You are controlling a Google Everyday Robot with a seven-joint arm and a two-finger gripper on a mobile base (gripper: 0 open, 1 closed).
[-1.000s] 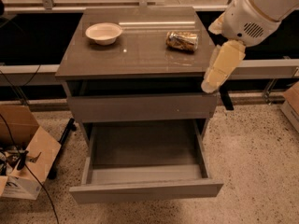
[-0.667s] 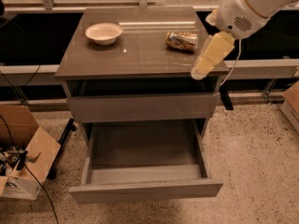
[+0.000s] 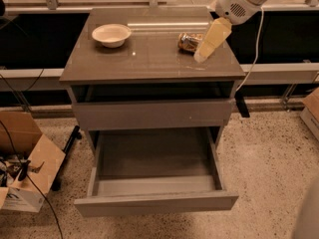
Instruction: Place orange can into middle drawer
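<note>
The orange can (image 3: pixel 188 41) lies on its side on the right part of the grey cabinet top (image 3: pixel 144 59). My gripper (image 3: pixel 203 53) hangs from the white arm at the upper right, just right of the can and partly in front of it, well above the cabinet top. I cannot tell whether it touches the can. Below the top there is an open gap, then a closed drawer front (image 3: pixel 152 114). The lowest drawer (image 3: pixel 154 183) is pulled out and has nothing in it.
A white bowl (image 3: pixel 111 34) sits on the left of the cabinet top. An open cardboard box (image 3: pixel 27 166) and cables lie on the floor at the left. Another box (image 3: pixel 311 111) is at the right edge. A rail runs behind the cabinet.
My gripper has moved left and toward the back, from beyond the cabinet's right edge to a spot over the top right beside the can. The can, bowl and drawers have not moved.
</note>
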